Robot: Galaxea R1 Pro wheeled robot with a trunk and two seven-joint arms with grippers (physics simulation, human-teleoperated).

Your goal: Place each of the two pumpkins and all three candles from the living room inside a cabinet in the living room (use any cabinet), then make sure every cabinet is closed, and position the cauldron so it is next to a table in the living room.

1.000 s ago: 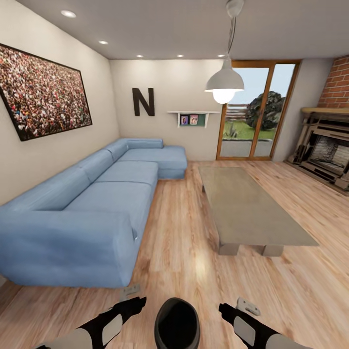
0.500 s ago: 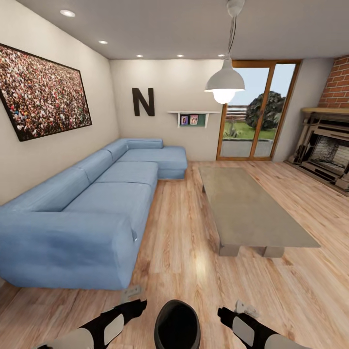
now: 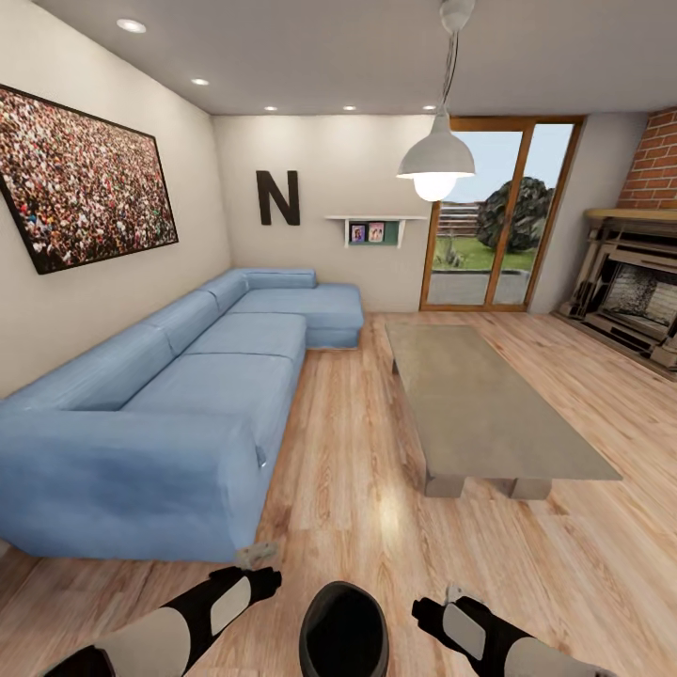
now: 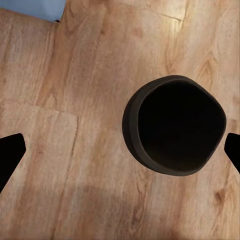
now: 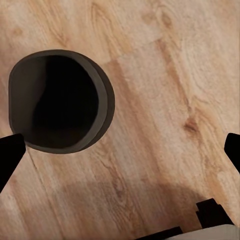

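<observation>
Cauldron (image 3: 343, 628) sits on the floor (image 3: 357, 489) between my arms, both sets of fingers spread wide and empty, left gripper (image 4: 120, 152), right gripper (image 5: 120, 150); I'd close in evenly on opposite rim sides, then carry it beside the surface (image 3: 480, 404).

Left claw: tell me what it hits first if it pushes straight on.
Probably the wood floor. The left claw points down at bare planks, open, with the cauldron off to one side, though depth is unclear.

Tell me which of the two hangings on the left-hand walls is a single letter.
The dark N on the far wall beside the small shelf. The other, the framed crowd picture, is a wide photo above the blue sofa.
</observation>
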